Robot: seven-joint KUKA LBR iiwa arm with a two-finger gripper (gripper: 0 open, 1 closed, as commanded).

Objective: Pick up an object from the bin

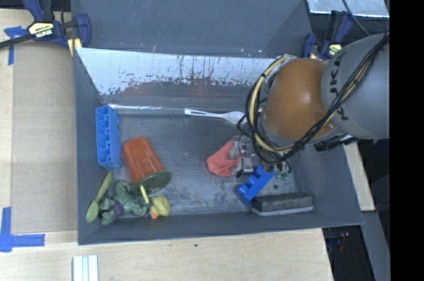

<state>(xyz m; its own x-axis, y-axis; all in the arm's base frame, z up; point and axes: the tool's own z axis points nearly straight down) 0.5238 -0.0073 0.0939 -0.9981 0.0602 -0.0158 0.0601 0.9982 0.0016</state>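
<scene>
The gripper point(247, 166) hung low, just above the blue toy brick point(254, 184), with a crumpled red thing point(222, 161) just left of the brick. Whether the gripper was open could not be told. The brick looked light, stiff and slick, and was probably best pinched across its long flat sides.

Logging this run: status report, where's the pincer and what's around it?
Status: pincer down in bin, right of centre. Beside it, pink crumpled thing and small blue block; grasp unconfirmed. Nearby, dark grey bar.
</scene>
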